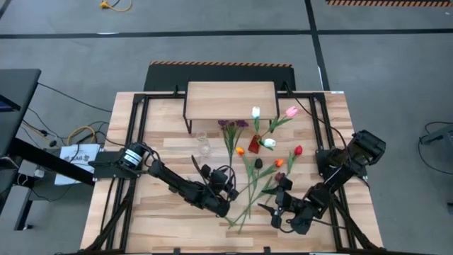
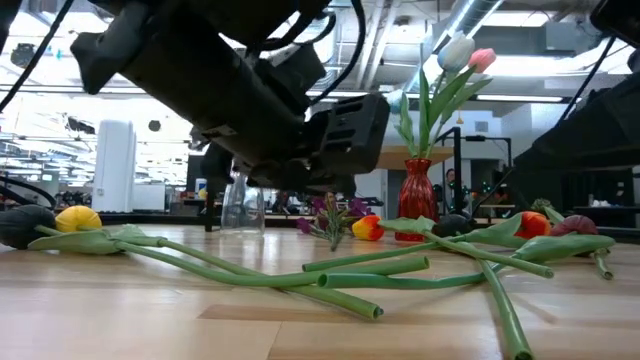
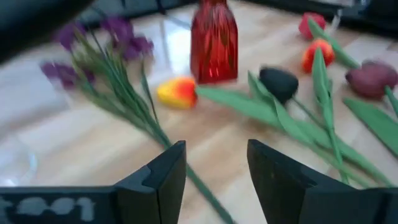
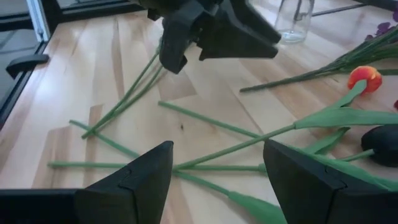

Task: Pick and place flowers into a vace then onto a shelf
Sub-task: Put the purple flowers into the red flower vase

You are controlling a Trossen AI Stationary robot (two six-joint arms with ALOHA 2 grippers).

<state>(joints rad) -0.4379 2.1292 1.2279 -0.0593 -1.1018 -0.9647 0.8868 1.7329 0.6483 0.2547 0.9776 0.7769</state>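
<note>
Bright, even light; left wrist view blurred.

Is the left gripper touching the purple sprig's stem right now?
No. In the left wrist view the left gripper stands open astride the purple sprig stem, wood showing beside each finger, but it sits clear above.

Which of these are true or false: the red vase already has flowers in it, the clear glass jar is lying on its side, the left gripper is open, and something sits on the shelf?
1. The red vase holds flowers. True: a white tulip and a pink tulip stand in it.
2. The clear jar lies on its side. False: it stands upright.
3. The left gripper is open. True: nothing between its fingers.
4. Something sits on the shelf. False: its top is bare.
</note>
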